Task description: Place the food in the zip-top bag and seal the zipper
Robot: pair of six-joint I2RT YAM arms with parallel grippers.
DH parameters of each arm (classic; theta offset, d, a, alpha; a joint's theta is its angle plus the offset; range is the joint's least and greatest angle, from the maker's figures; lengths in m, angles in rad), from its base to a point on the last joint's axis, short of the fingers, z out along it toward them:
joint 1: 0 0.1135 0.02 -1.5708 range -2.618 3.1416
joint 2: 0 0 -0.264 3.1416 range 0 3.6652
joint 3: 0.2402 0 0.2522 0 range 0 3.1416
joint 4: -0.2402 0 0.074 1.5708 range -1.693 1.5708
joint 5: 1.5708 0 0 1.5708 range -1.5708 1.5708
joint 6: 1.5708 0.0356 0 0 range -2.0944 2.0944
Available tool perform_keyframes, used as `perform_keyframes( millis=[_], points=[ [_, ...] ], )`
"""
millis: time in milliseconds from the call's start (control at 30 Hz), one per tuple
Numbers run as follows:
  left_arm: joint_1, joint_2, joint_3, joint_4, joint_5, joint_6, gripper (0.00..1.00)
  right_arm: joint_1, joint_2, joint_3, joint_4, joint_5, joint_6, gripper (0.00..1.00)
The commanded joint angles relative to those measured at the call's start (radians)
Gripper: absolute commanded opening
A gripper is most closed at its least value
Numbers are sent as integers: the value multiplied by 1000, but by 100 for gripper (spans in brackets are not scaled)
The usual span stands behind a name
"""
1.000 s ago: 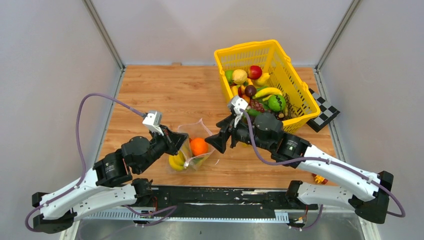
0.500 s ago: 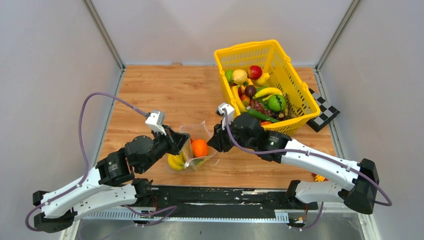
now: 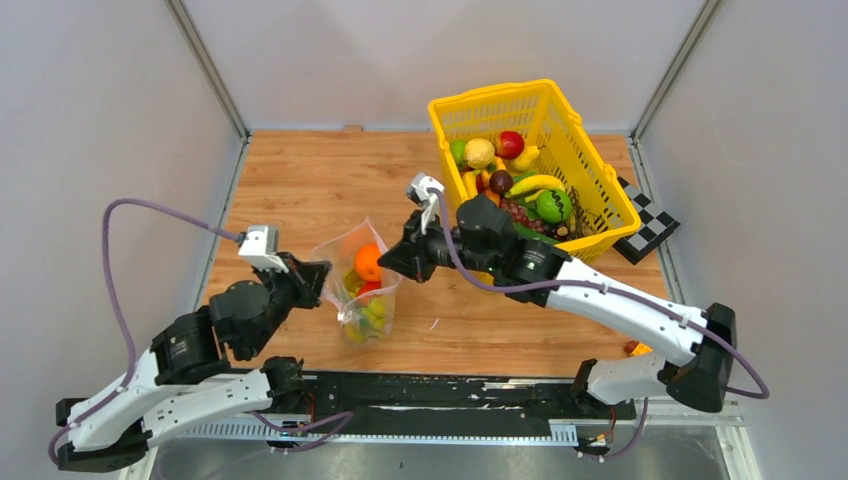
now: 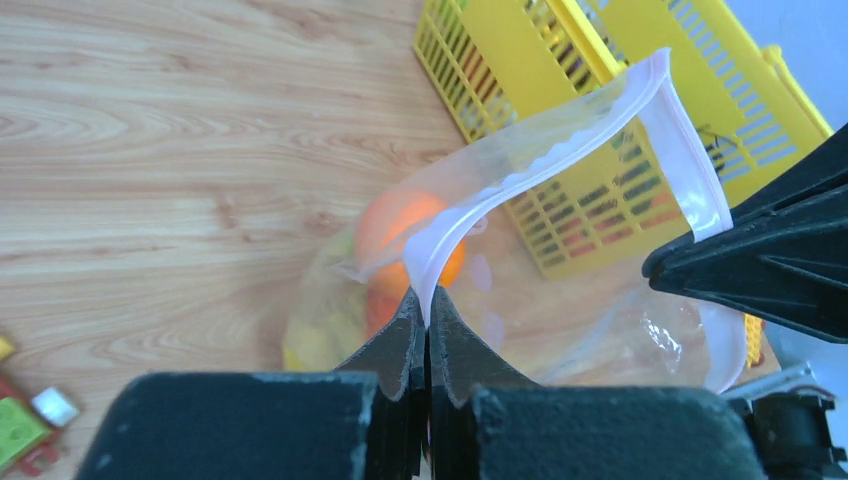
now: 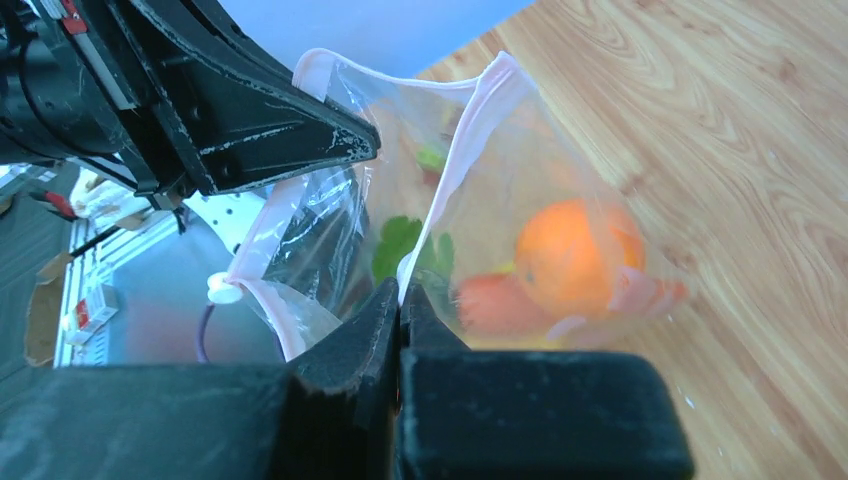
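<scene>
No text, label, brand or number can be read in any view. The black-and-white checkered board (image 3: 648, 228) beside the yellow basket (image 3: 490, 97) shows only plain squares.

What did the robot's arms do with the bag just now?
The right gripper swung left from the yellow basket and shut on the rim of the zip-top bag. The left gripper, still pinching the other side, pulled left, taking the bag along. The basket stayed put.
</scene>
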Motion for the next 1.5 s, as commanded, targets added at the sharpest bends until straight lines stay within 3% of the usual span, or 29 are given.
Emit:
perform_keyframes(
  millis=[0, 200, 700, 900, 1000, 1167, 1267, 1467],
  points=[
    [1, -68, 60, -129, -123, -4, 0, 1, 120, 144, 24, -77, -9, 0],
    [1, -106, 50, -73, -72, 3, 0, 2, 145, 78, 111, -77, 45, 0],
    [0, 25, 12, 39, 17, 23, 0, -29, 49, -57, 42, 66, 36, 7],
    [1, 77, -29, 128, 82, 20, 0, -43, -14, -72, -1, 109, 6, 21],
    [1, 95, -36, 137, 95, 16, 0, -44, -49, -73, -26, 131, -7, 45],
    [1, 94, -50, 153, 100, 16, 0, -44, -118, -87, -38, 202, -38, 63],
    [0, 90, -53, 156, 96, 15, 0, -46, -162, -82, -59, 327, -61, 74],
    [1, 95, -60, 165, 106, 14, 0, -126, -222, -70, -83, 498, -94, 81]
  ],
)
